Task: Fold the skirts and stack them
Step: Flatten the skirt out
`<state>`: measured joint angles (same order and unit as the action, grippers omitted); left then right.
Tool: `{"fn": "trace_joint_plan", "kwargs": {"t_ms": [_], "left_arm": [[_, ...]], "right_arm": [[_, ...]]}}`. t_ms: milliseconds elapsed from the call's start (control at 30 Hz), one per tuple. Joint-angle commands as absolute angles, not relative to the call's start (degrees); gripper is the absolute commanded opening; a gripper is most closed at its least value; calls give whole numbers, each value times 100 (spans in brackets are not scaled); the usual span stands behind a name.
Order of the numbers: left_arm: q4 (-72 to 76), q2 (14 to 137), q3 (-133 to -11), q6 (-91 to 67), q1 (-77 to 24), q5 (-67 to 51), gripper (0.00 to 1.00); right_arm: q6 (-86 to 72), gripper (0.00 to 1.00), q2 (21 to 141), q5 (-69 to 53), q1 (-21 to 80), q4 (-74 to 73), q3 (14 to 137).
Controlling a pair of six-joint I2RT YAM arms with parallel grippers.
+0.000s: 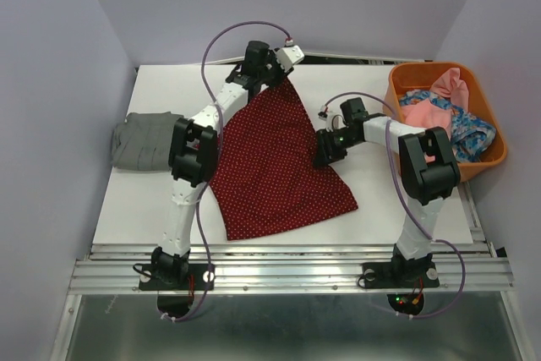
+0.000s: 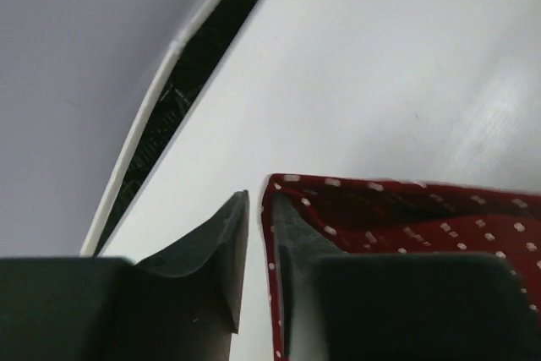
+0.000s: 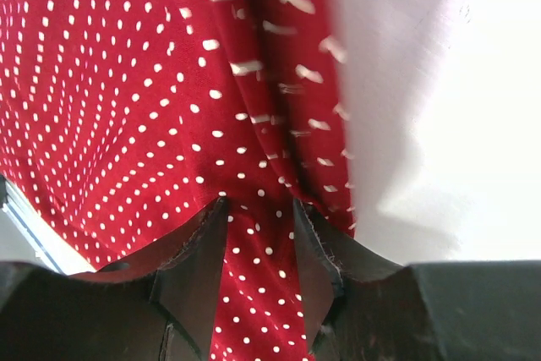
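Top view: the red dotted skirt (image 1: 275,166) lies spread at the centre of the white table (image 1: 169,90). The left gripper (image 1: 286,72) is at its upper tip and the right gripper (image 1: 325,151) at its right edge. A grey skirt (image 1: 144,141) lies folded at the left. At the upper right, a basket (image 1: 423,66) holds the blue flowered skirt (image 1: 469,137).

Left wrist view: the left gripper (image 2: 258,209), jaws narrow, is letting go of the red dotted skirt's corner at the bottom centre.

Right wrist view: the right gripper (image 3: 258,217) has its fingers apart on the red dotted skirt (image 3: 127,82), which fills the left.

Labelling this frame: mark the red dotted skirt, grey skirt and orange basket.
red dotted skirt (image 1: 275,158), top view, middle of the cloth.
grey skirt (image 1: 144,141), top view, centre of the bundle.
orange basket (image 1: 427,66), top view, far rim.
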<state>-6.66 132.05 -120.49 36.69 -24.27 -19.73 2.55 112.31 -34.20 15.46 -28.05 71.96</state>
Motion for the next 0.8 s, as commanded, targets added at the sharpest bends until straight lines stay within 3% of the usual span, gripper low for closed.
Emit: {"fn": "trace_joint_plan", "kwargs": {"t_ms": [0, 33, 133, 367, 467, 667, 767], "left_arm": [[1019, 13770, -12540, 3270, -2373, -652, 52], [1028, 13877, -12855, 3287, -2373, -581, 68], [889, 14150, -13305, 3357, -2373, -292, 75], [257, 13194, -12377, 3129, -2180, -140, 74], [-479, 12150, -11454, 2954, -1987, -683, 72], [-2177, 11418, -10250, 2593, -1495, -1774, 61], [-2363, 11075, -9494, 2479, -1371, -2012, 61]], "right_arm": [[404, 43, 11329, -2839, 1635, -3419, 6829], [396, 44, 11303, -2839, 1635, -3445, 6829], [404, 44, 11276, -2787, 1635, -3472, 6829], [580, 48, 11118, -2382, 1635, -3656, 7319], [738, 53, 10995, -2452, 1635, -3752, 7680], [1089, 59, 11353, -2619, 1688, -4050, 8743], [1405, 59, 11810, -2698, 1837, -4428, 9377]]}}
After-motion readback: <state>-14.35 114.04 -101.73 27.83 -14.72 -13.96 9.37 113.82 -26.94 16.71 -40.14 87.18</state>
